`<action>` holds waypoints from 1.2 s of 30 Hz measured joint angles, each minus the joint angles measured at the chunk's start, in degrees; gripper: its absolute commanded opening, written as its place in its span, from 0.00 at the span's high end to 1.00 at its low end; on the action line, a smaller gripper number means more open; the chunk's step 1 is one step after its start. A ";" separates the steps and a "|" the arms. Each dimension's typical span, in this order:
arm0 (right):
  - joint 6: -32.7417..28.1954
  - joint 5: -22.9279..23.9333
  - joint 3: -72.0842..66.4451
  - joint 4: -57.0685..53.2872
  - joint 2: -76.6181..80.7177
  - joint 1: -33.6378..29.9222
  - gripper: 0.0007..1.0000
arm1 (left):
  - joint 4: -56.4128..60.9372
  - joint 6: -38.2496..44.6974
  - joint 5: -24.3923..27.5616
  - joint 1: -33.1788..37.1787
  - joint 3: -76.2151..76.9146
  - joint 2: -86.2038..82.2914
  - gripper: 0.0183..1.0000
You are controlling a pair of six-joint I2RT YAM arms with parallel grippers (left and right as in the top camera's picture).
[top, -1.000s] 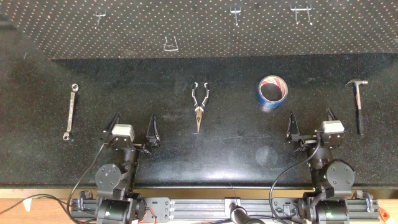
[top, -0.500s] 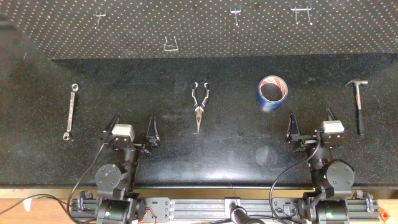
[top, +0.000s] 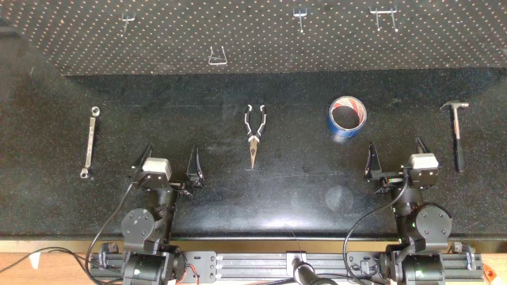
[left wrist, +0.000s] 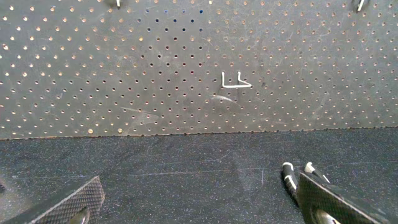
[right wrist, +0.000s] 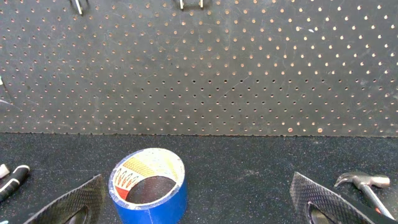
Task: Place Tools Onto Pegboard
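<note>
Four tools lie in a row on the black table: a silver wrench at the left, white-handled pliers in the middle, a blue tape roll and a hammer at the right. My left gripper stands open near the front, between wrench and pliers, holding nothing. My right gripper is open too, just in front of the tape roll and left of the hammer. The pliers' handles show beside my left gripper's finger.
The pegboard rises at the table's far edge with several metal hooks: one at far left, a low one, one in the centre, a double one at right. The low hook faces my left wrist.
</note>
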 measured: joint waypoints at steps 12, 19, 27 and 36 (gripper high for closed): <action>-0.02 -0.02 0.00 0.04 -0.02 0.00 0.03 | -2.89 5.38 0.42 11.26 14.29 29.38 0.00; -0.02 -0.02 0.00 0.04 -0.07 0.00 0.03 | -23.67 8.94 -0.96 26.93 32.50 46.10 0.01; -0.02 0.00 0.00 0.04 -0.17 0.00 0.03 | -37.92 20.13 -7.54 44.68 43.74 58.55 0.01; -0.02 -0.02 0.00 0.04 -0.17 0.00 0.03 | -43.01 32.68 -1.01 53.62 44.35 62.27 0.01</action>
